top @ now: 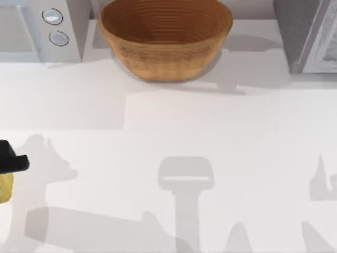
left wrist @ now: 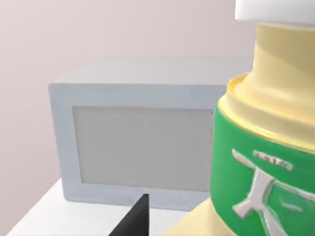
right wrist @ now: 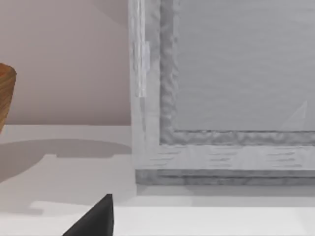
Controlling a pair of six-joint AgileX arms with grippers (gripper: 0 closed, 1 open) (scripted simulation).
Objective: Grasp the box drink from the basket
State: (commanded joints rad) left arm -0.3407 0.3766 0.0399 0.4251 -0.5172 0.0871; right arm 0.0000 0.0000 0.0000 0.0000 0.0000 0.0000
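Top view: the basket [top: 166,39] sits at upper centre, ribbed inside. The drink is well away from it, a yellow bottle [top: 4,187] with a green label rather than a carton, at the frame's left edge. It lies just below the left gripper [top: 11,161] and touches it. In the left wrist view the bottle [left wrist: 266,162] looms beside one dark fingertip [left wrist: 135,221], with the microwave [left wrist: 138,147] beyond. Clenched or released, I cannot tell for either arm. The right gripper [right wrist: 96,219] idles near the grey cabinet [right wrist: 231,98]. Likely risk: an off-centre hold lets the rounded bottle twist and drop.
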